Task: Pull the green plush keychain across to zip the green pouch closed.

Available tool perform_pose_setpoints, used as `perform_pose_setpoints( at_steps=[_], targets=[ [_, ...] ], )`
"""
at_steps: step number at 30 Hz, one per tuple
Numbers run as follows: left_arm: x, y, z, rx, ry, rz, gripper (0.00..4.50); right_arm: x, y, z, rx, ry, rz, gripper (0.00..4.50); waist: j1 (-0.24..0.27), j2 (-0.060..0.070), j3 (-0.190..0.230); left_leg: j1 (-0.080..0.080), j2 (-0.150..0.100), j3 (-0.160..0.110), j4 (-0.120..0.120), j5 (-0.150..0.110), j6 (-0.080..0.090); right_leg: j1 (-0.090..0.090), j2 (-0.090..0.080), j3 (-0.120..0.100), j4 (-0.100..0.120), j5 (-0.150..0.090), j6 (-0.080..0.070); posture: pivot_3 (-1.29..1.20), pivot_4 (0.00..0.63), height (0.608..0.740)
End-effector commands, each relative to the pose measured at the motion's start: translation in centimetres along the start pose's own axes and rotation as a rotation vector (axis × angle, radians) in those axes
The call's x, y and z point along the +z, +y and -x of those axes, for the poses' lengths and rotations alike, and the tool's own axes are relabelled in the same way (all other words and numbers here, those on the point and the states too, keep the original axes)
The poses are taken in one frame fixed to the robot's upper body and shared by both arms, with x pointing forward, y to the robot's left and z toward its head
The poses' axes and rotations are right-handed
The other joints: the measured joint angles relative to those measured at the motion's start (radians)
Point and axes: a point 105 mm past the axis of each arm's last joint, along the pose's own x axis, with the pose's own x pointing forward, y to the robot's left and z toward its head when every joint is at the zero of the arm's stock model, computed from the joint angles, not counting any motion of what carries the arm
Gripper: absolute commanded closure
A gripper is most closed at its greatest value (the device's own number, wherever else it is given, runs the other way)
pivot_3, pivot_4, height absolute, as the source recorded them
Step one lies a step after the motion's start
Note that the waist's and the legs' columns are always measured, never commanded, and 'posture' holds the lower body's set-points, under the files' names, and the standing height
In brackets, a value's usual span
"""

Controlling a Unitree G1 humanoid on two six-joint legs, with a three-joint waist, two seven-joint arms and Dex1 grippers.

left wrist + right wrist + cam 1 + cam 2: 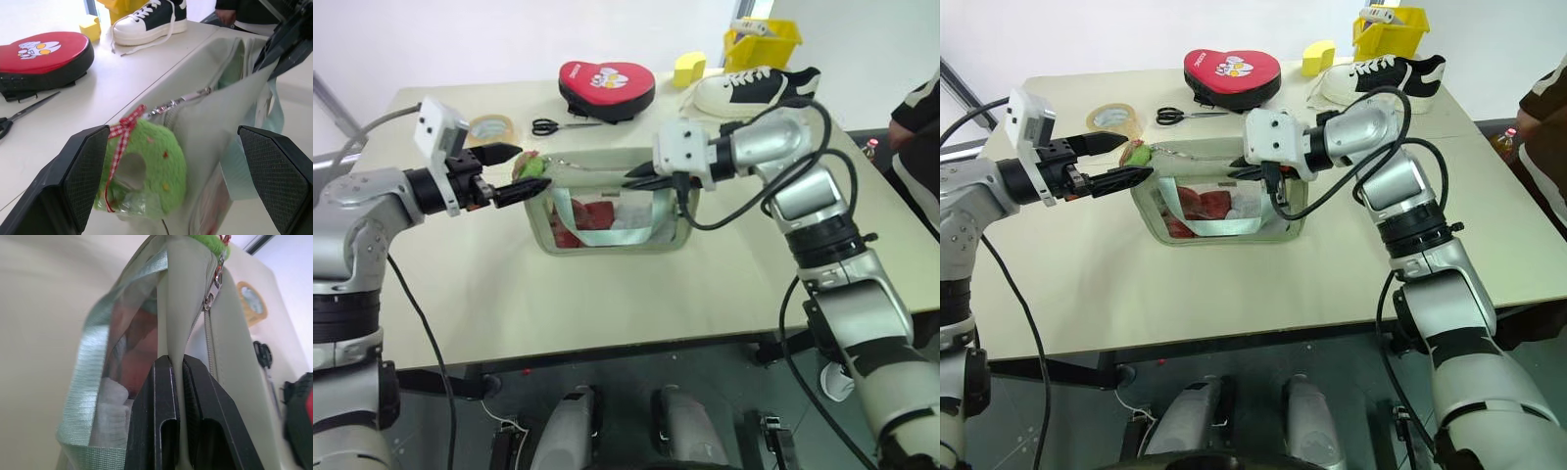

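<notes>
The green pouch (607, 220) stands upright mid-table, its clear window showing reddish contents. The green plush keychain (146, 169), fuzzy with a red checked ribbon, hangs from a short chain at the zipper's left end. My left gripper (529, 169) is open, level, with one finger (83, 171) on each side of the plush and not closed on it. My right gripper (641, 179) is shut on the pouch's top edge near its right end; the right wrist view shows pale fabric (178, 323) pinched between the fingers, with the zipper slider (215, 284) further along.
Behind the pouch lie a red heart-shaped pad (606, 86), scissors (553, 125) and a tape roll (490, 127). A shoe (754, 90), a yellow block (689, 69) and a yellow bin (762, 41) sit at the back right. A person (918, 117) stands at the right edge.
</notes>
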Motion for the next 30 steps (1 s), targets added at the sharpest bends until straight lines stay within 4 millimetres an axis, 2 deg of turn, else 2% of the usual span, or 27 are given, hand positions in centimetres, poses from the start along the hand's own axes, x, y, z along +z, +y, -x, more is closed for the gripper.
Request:
perform_pose_setpoints(
  at_steps=[1,2,6,10,12,15,17,20,25,28,29,30],
  targets=[
    [1.2,-0.1,0.3,-0.001,-0.026,-0.045,0.0,0.8,-0.4,0.6,-0.017,-0.003,0.006,4.46,0.003,0.0,0.0,0.0,0.0,0.0,0.0,0.0,0.0,0.0,0.0,0.0,0.0,0.0,0.0,0.0,0.15,0.74],
    [1.2,-0.1,0.3,0.003,-0.023,-0.048,0.0,0.9,-0.3,0.6,-0.013,-0.002,-0.001,4.46,0.003,0.0,0.0,0.001,0.0,0.0,0.001,0.0,0.0,0.001,0.0,0.0,0.0,0.0,-0.001,0.0,0.15,0.74],
    [1.2,0.2,0.4,0.011,-0.019,-0.05,0.0,1.7,-0.5,0.9,-0.03,-0.025,-0.063,3.02,0.011,0.0,0.0,0.001,0.0,0.0,0.001,0.001,0.0,0.001,0.0,0.0,0.001,0.001,-0.001,0.0,0.15,0.74],
    [1.3,0.5,0.6,0.014,-0.011,-0.055,0.0,3.1,-1.0,2.1,-0.07,-0.05,-0.106,0.86,0.014,0.0,0.0,0.0,0.0,0.0,0.0,0.001,0.0,0.0,0.0,0.0,0.0,0.001,-0.001,0.0,0.15,0.74],
    [1.2,0.9,0.9,0.024,0.001,-0.055,0.0,3.5,-1.3,3.3,-0.101,-0.047,-0.114,0.05,0.015,0.0,0.0,0.0,0.0,0.0,0.0,0.001,0.0,0.0,0.0,0.0,0.0,0.001,-0.001,0.0,0.15,0.74],
    [0.9,1.9,1.7,0.052,0.028,-0.053,0.0,3.3,-1.1,6.4,-0.142,-0.011,-0.148,0.05,0.021,0.0,0.0,-0.001,0.0,0.0,0.0,0.001,0.0,0.0,-0.001,-0.001,-0.001,0.001,-0.001,0.0,0.15,0.74],
    [0.7,2.2,2.0,0.057,0.041,-0.05,0.0,3.1,-0.4,7.6,-0.146,0.011,-0.169,0.05,0.021,0.0,0.0,-0.001,0.0,-0.001,0.0,0.0,0.001,0.0,-0.001,-0.002,-0.002,0.0,-0.001,0.0,0.15,0.74],
    [0.3,2.8,2.0,0.077,0.047,-0.043,0.0,2.6,1.0,7.9,-0.14,0.028,-0.218,0.05,0.015,0.0,0.0,-0.001,0.0,-0.001,0.0,0.0,0.001,0.001,-0.002,-0.002,-0.003,0.0,-0.001,0.0,0.15,0.74],
    [0.1,3.1,1.3,0.067,0.051,-0.046,0.0,1.1,1.9,7.0,-0.166,0.045,-0.264,0.05,0.012,0.0,0.0,-0.001,0.0,-0.001,0.0,0.0,0.001,0.0,-0.002,-0.001,-0.001,0.0,-0.002,0.0,0.15,0.74],
    [0.4,3.0,1.2,0.048,0.054,-0.053,0.0,0.0,2.1,6.7,-0.187,0.063,-0.286,0.84,0.015,0.0,0.0,-0.001,0.0,0.0,0.0,0.0,0.001,0.0,-0.002,-0.001,-0.002,0.0,-0.002,0.0,0.15,0.74],
    [0.4,3.0,1.2,0.043,0.057,-0.055,0.0,-0.3,2.0,6.7,-0.194,0.067,-0.289,1.46,0.015,0.0,0.0,-0.002,0.0,0.0,0.0,0.0,0.001,0.0,-0.002,-0.001,-0.002,0.0,-0.001,0.0,0.15,0.74],
    [0.3,3.0,1.2,0.04,0.06,-0.055,0.0,-0.5,2.0,6.6,-0.201,0.072,-0.29,1.86,0.015,0.0,0.0,-0.002,0.0,0.0,0.0,0.0,0.001,0.0,-0.002,-0.001,-0.003,0.0,-0.001,0.0,0.15,0.74]
  ],
)
